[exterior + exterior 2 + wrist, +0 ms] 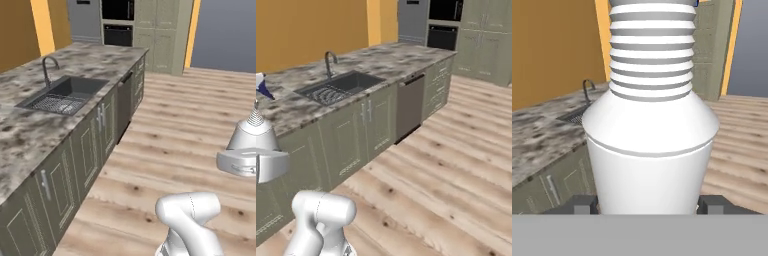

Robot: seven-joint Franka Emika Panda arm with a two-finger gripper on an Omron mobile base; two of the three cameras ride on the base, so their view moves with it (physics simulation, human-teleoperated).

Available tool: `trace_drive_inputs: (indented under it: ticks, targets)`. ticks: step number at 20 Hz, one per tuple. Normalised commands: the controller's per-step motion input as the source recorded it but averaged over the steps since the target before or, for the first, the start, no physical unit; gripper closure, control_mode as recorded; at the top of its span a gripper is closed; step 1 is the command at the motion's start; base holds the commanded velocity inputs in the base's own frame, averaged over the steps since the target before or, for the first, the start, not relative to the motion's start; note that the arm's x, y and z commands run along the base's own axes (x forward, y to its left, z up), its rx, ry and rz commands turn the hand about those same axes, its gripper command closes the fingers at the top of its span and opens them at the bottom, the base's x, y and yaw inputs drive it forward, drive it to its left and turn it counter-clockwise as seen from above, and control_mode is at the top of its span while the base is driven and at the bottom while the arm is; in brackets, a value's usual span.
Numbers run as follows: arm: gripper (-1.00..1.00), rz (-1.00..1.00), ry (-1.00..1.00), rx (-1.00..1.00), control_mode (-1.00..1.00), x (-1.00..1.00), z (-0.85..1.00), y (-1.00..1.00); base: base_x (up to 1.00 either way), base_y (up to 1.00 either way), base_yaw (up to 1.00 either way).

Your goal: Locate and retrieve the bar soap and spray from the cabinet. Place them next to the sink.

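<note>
Fingers [584, 204] sit on either side of the spray bottle's [651, 130] white body in the hand view, one dark tip at about 7 o'clock and the other at 5 o'clock, pinching it low on the wall below the shoulder and ribbed neck. In the right base view the bottle [264, 134] is carried at 9 o'clock, its blue-grey nozzle above the counter's [301, 107] near end, with the sink [338, 87] further along at roughly 11 o'clock; in the left base view the bottle [244, 140] is at the 3 o'clock edge, out over the wooden floor [190, 130]. The bar soap I cannot make out anywhere. The main risk, as I judge it, is the low grip: a tall bottle held near its base could tip or slide out during a swing towards the counter. Setting it down too close to the basin's rim could also let it topple in, and the faucet [330, 62] could catch the nozzle.
</note>
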Motion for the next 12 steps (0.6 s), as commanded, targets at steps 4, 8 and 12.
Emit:
trace_drive_inputs:
  ticks: [4, 8, 12]
  targets:
    - [1.00, 0.00, 0.00, 0.00, 1.00, 0.00, 0.00, 0.00, 0.00, 0.15, 0.50]
    - [1.00, 0.00, 0.00, 0.00, 1.00, 0.00, 0.00, 0.00, 0.00, 0.14, 0.50]
    - [1.00, 0.00, 0.00, 0.00, 1.00, 0.00, 0.00, 0.00, 0.05, 0.22, 0.48]
